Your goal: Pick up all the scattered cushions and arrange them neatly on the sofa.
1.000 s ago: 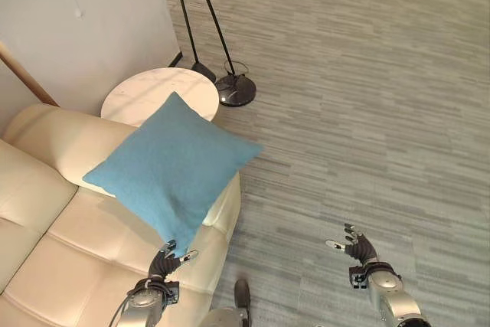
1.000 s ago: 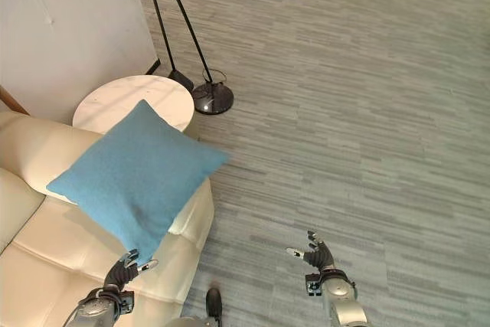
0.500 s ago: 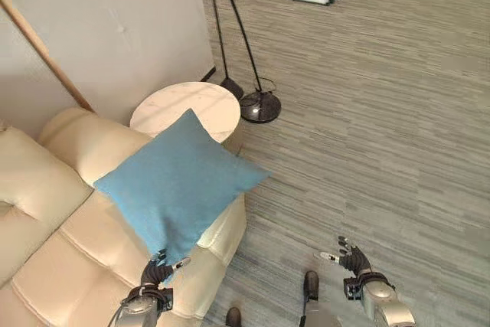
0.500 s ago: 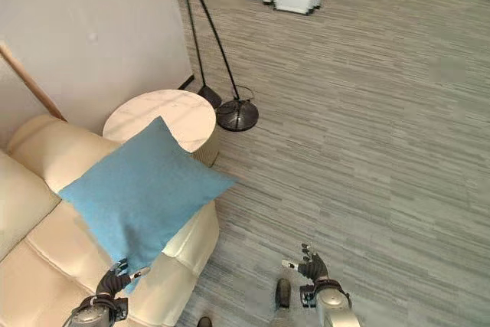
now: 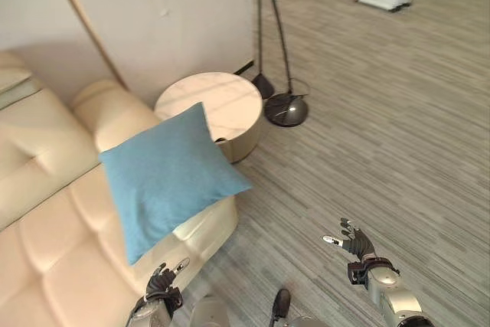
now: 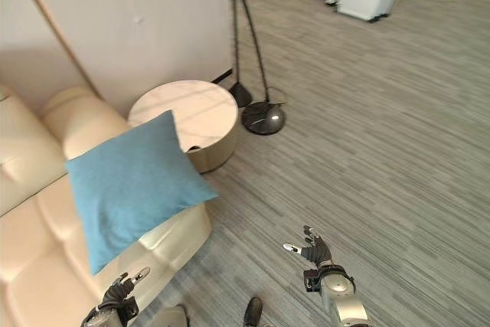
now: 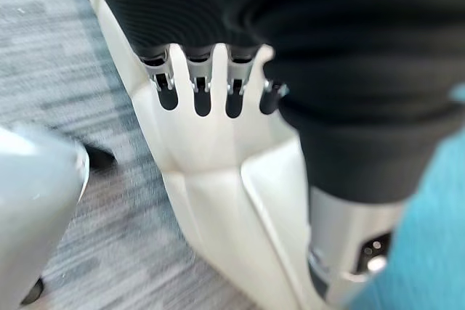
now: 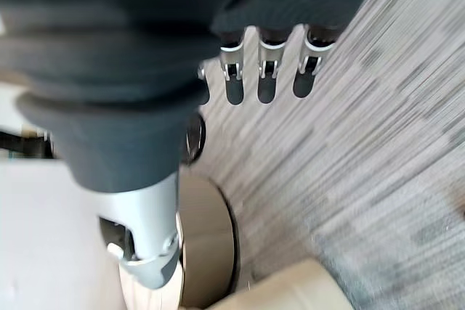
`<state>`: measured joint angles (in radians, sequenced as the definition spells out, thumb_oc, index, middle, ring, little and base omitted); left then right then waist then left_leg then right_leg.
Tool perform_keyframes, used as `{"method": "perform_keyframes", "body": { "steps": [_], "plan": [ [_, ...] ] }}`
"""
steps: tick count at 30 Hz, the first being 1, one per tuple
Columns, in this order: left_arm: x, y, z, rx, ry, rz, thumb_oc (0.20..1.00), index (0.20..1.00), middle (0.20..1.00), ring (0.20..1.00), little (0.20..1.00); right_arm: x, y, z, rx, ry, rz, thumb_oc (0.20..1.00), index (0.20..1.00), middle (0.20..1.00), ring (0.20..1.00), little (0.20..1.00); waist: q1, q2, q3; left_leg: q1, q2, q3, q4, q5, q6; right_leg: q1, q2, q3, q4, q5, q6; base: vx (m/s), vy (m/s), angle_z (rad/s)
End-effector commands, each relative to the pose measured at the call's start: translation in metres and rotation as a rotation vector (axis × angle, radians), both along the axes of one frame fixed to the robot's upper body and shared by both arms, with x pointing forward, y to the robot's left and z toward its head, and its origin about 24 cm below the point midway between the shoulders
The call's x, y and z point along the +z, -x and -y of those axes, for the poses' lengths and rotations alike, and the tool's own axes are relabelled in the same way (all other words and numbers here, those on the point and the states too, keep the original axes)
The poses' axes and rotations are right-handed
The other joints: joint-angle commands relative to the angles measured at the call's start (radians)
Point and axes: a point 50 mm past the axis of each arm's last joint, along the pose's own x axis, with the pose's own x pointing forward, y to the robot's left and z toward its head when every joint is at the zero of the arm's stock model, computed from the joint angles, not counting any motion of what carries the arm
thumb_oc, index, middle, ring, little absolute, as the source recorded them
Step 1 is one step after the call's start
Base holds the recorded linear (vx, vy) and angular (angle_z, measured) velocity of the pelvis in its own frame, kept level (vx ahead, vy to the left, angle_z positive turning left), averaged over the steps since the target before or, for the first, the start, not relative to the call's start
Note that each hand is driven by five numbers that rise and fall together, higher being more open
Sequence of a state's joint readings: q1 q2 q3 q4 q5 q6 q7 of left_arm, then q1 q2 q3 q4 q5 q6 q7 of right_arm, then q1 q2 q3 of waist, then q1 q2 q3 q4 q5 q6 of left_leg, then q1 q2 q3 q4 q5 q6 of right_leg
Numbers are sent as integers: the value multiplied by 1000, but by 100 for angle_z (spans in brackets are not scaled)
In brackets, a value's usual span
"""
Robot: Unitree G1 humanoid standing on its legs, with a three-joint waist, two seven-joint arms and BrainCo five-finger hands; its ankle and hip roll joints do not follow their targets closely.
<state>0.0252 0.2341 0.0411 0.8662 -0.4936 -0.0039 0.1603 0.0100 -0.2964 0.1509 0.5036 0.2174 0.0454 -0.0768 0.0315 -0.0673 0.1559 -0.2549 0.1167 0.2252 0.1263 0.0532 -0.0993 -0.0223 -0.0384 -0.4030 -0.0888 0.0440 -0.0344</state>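
Since a second ago the camera has swung, so more of the sofa's back and the wall shows, and the left robot hand, which then was at the cushion's lowest corner, is now apart from it. Now the cream sofa (image 5: 46, 227) takes up the left side, its tufted seat and rounded armrest nearest the robot. Grey striped floor (image 5: 398, 135) covers the rest, and a pale wall (image 5: 168, 13) stands behind. On the sofa's armrest end the blue cushion (image 5: 164, 181) stands tilted on one corner like a diamond, its lower part over the seat edge; whether it rests on the sofa or is in the air I cannot tell. Just beyond it, next to the armrest, stands a round side table (image 5: 218, 105) with a pale top. Beside that, on the floor, sits the dark round base of a lamp (image 5: 286, 109), its thin black stems rising toward the wall. The left robot hand (image 5: 162, 287) shows low, just below the cushion's bottom corner and apart from it, fingers spread and holding nothing; its wrist view shows straight fingers over the sofa's front edge with blue cloth at one side. The right robot hand (image 5: 354, 243) hovers over bare floor well to the right, fingers straight and apart, empty.
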Motion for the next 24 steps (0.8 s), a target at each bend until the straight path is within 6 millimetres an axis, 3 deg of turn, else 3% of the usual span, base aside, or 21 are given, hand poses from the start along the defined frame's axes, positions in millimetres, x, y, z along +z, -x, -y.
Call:
{"method": "perform_keyframes", "body": {
  "steps": [1,2,3,4,5,6,8,10,11,15,24],
  "plan": [
    [22,-20,-25,-32,-117,82,1000,1000,1000,1000,1000,11,-4,4,1,18,69,1000,1000,1000,1000,1000,-12,-3,-9,54,29,81,-30,-12,22,87,-75,65,45,-112,144,314,233,89],
    [19,-15,-25,-55,-127,57,1000,1000,1000,1000,1000,4,1,-2,3,11,38,1000,1000,1000,1000,1000,-16,-14,-46,112,2,88,-91,-17,44,105,-97,23,107,-131,163,362,280,69],
    [18,-13,-26,-62,-131,48,1000,1000,1000,1000,1000,2,3,-4,5,3,34,1000,1000,1000,1000,1000,-17,-19,-52,130,-12,85,-101,-29,55,102,-108,29,137,-134,167,523,502,28],
    [20,-12,-29,-83,-153,44,1000,1000,1000,1000,1000,-5,7,-11,21,-9,-2,1000,1000,1000,1000,1000,-18,-23,-49,185,-44,75,-132,-61,91,50,-151,50,324,-116,205,260,352,60],
    [21,-11,-29,-85,-156,45,1000,1000,1000,1000,1000,-6,7,-12,25,-10,-7,1000,1000,1000,1000,1000,-20,-21,-45,199,-53,72,-143,-65,102,27,-164,63,388,-100,220,160,334,72],
    [23,-13,-30,-95,-170,57,1000,1000,1000,1000,1000,-5,6,-14,30,-10,-1,1000,1000,1000,1000,1000,-23,-11,-39,196,-48,73,-146,-51,116,-10,-163,77,446,-60,223,34,158,60],
    [27,-16,-30,-112,-184,82,1000,1000,1000,1000,1000,-5,6,-16,28,-20,4,1000,1000,1000,1000,1000,-26,0,-38,219,-61,47,-168,-56,125,-48,-153,123,501,-60,223,114,119,53],
    [34,-21,-29,-138,-199,121,1000,1000,1000,1000,1000,-5,6,-15,15,-23,5,1000,1000,1000,1000,1000,-28,10,-36,230,-69,13,-180,-54,122,-57,-143,147,442,-79,209,159,28,83],
    [42,-27,-28,-171,-213,163,1000,1000,1000,1000,1000,-2,3,-12,4,-19,20,1000,1000,1000,1000,1000,-30,20,-36,227,-70,-22,-182,-53,116,-74,-130,179,351,-86,196,140,-47,92],
    [50,-35,-28,-222,-234,201,1000,1000,1000,1000,1000,0,-1,-6,-24,-14,30,1000,1000,1000,1000,1000,-42,11,-32,240,-92,-97,-188,-59,102,-82,-120,278,139,-26,206,128,-74,88],
    [31,-14,-27,-203,-199,96,1000,1000,1000,1000,1000,-1,-2,-6,11,1,13,1000,1000,1000,1000,1000,-23,1,-69,260,-75,-140,-210,-51,75,15,-95,242,33,-20,193,83,-76,42]
  ]
}}
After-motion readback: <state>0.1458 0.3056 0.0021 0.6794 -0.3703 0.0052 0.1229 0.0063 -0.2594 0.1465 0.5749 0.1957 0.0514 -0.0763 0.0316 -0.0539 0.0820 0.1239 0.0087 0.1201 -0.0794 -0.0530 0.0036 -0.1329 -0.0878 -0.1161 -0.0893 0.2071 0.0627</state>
